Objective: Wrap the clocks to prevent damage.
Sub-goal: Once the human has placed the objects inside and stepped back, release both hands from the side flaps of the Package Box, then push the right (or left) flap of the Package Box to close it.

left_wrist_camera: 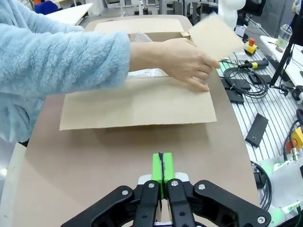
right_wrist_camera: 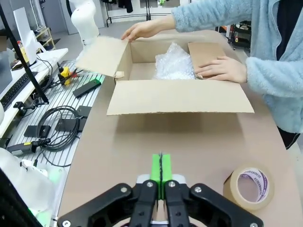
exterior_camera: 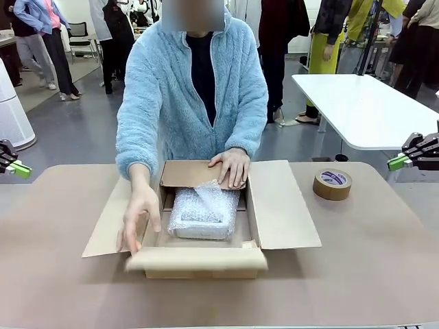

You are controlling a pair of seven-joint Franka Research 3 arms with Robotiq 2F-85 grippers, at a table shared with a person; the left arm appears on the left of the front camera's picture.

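The clocks (exterior_camera: 204, 212) lie as one whitish bundle in clear bubble wrap inside the open brown cardboard box (exterior_camera: 281, 205); the same clocks (right_wrist_camera: 174, 64) show in the right wrist view, and a bit of their wrap (left_wrist_camera: 138, 37) peeks out in the left wrist view. One hand of the person (exterior_camera: 139, 218) folds the box's near flap. The other hand (exterior_camera: 232, 166) presses down the far flap. My left gripper (exterior_camera: 16, 168) is shut at the table's left edge, far from the box. My right gripper (exterior_camera: 398, 162) is shut at the right edge, holding nothing.
A brown tape roll (exterior_camera: 332, 184) lies on the table right of the box, near my right gripper; the tape roll (right_wrist_camera: 249, 186) is close by in the right wrist view. A white table (exterior_camera: 363, 103) stands behind. Cables and tools (right_wrist_camera: 57, 127) lie on a side bench.
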